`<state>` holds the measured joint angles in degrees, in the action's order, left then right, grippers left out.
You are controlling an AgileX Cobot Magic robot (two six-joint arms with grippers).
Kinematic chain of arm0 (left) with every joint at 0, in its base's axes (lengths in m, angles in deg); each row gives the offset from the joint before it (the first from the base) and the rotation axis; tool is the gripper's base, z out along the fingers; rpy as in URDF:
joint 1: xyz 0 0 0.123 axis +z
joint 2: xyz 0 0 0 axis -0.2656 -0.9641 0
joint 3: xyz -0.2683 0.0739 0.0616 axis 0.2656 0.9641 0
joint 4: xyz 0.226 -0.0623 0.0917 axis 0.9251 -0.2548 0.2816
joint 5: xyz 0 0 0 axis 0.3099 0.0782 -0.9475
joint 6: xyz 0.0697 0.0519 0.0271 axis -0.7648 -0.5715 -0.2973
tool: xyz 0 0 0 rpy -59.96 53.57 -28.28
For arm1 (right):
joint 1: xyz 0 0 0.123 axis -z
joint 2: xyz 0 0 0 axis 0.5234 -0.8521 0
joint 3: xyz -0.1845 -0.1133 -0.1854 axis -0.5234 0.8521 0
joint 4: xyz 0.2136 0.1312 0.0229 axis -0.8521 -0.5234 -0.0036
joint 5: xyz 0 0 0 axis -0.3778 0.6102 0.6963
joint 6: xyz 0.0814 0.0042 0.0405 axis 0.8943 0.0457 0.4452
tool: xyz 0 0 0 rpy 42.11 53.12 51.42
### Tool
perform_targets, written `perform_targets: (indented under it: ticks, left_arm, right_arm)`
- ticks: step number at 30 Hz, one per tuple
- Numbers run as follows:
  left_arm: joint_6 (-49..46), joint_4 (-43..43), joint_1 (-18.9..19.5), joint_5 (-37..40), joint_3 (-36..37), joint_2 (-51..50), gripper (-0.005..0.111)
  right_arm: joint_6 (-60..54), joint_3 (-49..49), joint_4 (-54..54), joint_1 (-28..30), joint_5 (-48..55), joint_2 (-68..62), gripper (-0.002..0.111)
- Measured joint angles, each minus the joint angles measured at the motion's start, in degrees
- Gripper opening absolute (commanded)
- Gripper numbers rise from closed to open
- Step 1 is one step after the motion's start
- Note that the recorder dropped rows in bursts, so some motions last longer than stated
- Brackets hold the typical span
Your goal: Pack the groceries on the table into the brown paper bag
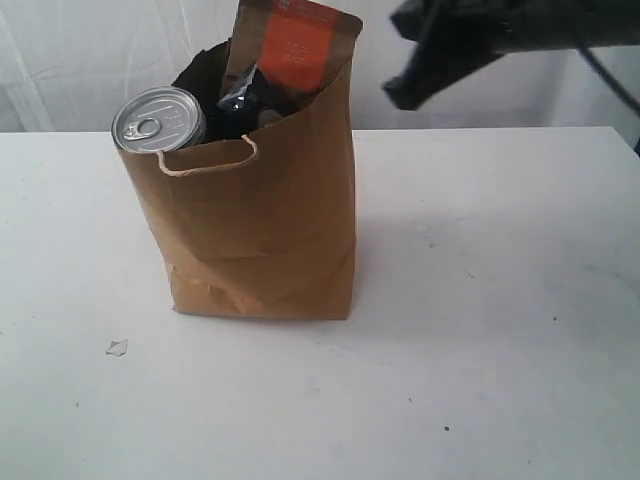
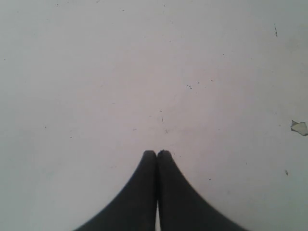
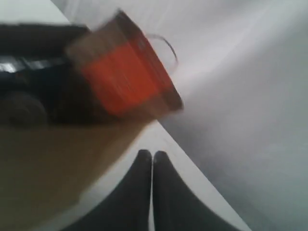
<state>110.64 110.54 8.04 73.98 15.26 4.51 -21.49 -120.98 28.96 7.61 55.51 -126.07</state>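
Observation:
The brown paper bag (image 1: 262,215) stands upright on the white table (image 1: 500,330), left of the middle. Out of its top stick a tin can with a silver pull-tab lid (image 1: 158,118) and an orange-labelled brown pouch (image 1: 295,48); a dark glossy item (image 1: 245,95) lies between them. My right gripper (image 1: 405,92) hangs in the air to the right of the pouch, shut and empty. In the right wrist view its fingertips (image 3: 152,155) are pressed together, with the blurred pouch (image 3: 126,79) and bag (image 3: 48,159) beyond. My left gripper (image 2: 157,154) is shut over bare table (image 2: 96,72).
A small chipped spot marks the table in front of the bag, to the left; the same spot (image 2: 299,127) shows in the left wrist view. White cloth hangs behind the table's far edge.

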Motion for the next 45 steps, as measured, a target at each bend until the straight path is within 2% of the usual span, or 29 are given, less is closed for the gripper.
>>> perform_targets:
  ticks: [3,7,12,17,23,28,32,40,45]
  left_arm:
    - [0.00,0.00,0.00,0.00,0.00,0.00,0.000]
    - [0.00,0.00,0.00,0.00,0.00,0.00,0.000]
    - [0.00,0.00,0.00,0.00,0.00,0.00,0.000]
    - [0.00,0.00,0.00,0.00,0.00,0.00,0.000]
    - [0.00,0.00,0.00,0.00,0.00,0.00,0.000]
    - [0.00,0.00,0.00,0.00,0.00,0.00,0.000]
    - [0.00,0.00,0.00,0.00,0.00,0.00,0.000]
    - [0.00,0.00,0.00,0.00,0.00,0.00,0.000]
    - [0.00,0.00,0.00,0.00,0.00,0.00,0.000]
  right_arm:
    - [7.75,0.00,11.36,7.26,5.18,0.53,0.000]
    - [24.44,0.00,22.89,16.55,13.51,0.64,0.000]
    - [38.25,1.24,26.13,25.15,25.01,2.22,0.000]
    - [46.51,6.36,26.24,29.65,20.63,9.76,0.000]
    - [53.60,13.60,25.05,30.49,7.63,21.43,0.000]
    - [54.73,21.18,21.55,30.49,-1.83,29.36,0.000]
    - [53.98,26.96,21.21,30.49,-8.68,40.56,0.000]
    - [51.14,30.33,21.00,30.49,-5.38,64.16,0.000]
    - [51.14,30.33,20.62,30.49,-4.08,74.28,0.000]
